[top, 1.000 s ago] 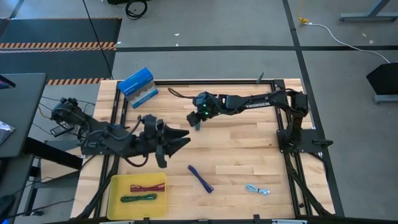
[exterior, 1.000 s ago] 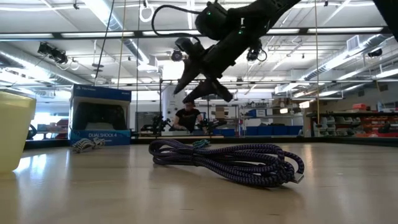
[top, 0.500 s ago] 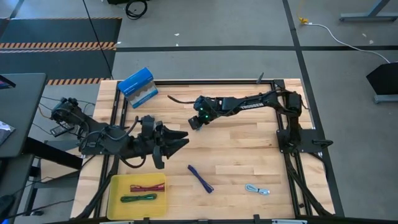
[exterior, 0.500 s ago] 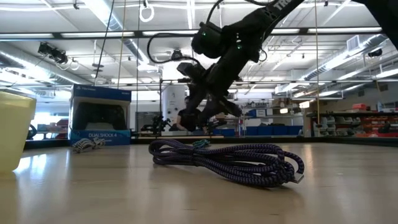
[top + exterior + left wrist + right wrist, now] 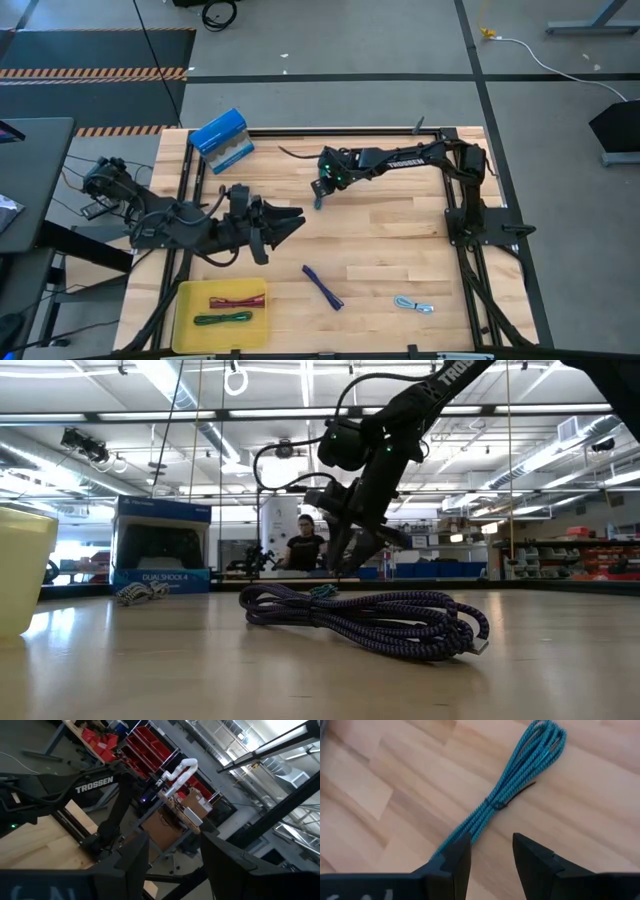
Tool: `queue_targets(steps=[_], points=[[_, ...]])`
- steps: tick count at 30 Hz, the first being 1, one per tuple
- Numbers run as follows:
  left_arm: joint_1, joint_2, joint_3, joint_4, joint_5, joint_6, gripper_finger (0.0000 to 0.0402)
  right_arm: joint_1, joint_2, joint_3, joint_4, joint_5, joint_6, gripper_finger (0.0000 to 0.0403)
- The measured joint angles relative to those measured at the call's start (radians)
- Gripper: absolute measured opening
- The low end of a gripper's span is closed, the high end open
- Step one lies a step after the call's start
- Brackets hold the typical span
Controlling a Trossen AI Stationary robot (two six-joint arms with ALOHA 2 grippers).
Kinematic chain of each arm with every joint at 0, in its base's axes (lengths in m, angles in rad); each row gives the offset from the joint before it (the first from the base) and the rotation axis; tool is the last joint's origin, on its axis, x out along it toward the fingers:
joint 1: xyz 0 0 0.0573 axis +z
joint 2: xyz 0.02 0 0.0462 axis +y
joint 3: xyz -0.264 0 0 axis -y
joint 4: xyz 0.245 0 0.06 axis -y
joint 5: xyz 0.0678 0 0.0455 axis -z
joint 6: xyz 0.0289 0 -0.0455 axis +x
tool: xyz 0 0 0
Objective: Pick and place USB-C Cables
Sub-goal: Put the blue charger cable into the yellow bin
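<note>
A teal cable [image 5: 512,787] lies flat on the wooden table; it also shows in the high view [image 5: 319,203], just under my right gripper [image 5: 322,190]. My right gripper [image 5: 491,851] is open, fingers pointing down over the cable's nearer end, a little above the table in the low view [image 5: 347,565]. A purple cable [image 5: 323,286] lies toward the near edge and shows large in the low view [image 5: 370,618]. A pale blue cable [image 5: 413,305] lies at the near right. Magenta [image 5: 237,301] and dark green [image 5: 222,319] cables lie in the yellow tray [image 5: 185,300]. My left gripper [image 5: 298,220] is open and empty [image 5: 175,865].
A blue rectangular box [image 5: 221,140] stands at the far left corner, also seen in the low view [image 5: 160,550]. The yellow tray's wall [image 5: 20,565] stands at the near left. Black frame rails run along the table's sides. A person sits in the room behind [image 5: 303,548].
My right gripper has come down toward the table over the teal cable, its fingers tipping from slanted to more nearly straight down. The cables have stayed where they were.
</note>
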Motion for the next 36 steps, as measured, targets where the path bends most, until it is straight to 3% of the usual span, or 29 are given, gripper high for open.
queue_targets(steps=[11,19,36], points=[[0.008,0.0,0.0,-0.012,0.012,0.001,0.0183,-0.01,0.014,0.001,0.073,0.1,0.146,0.0151],[0.006,0.0,0.0,-0.05,0.168,0.0,0.0183,-0.004,0.089,0.0,0.146,0.013,0.253,0.0151],[0.01,0.001,0.0,-0.034,0.168,-0.031,0.0183,0.039,0.158,0.003,0.291,0.03,0.35,0.0151]])
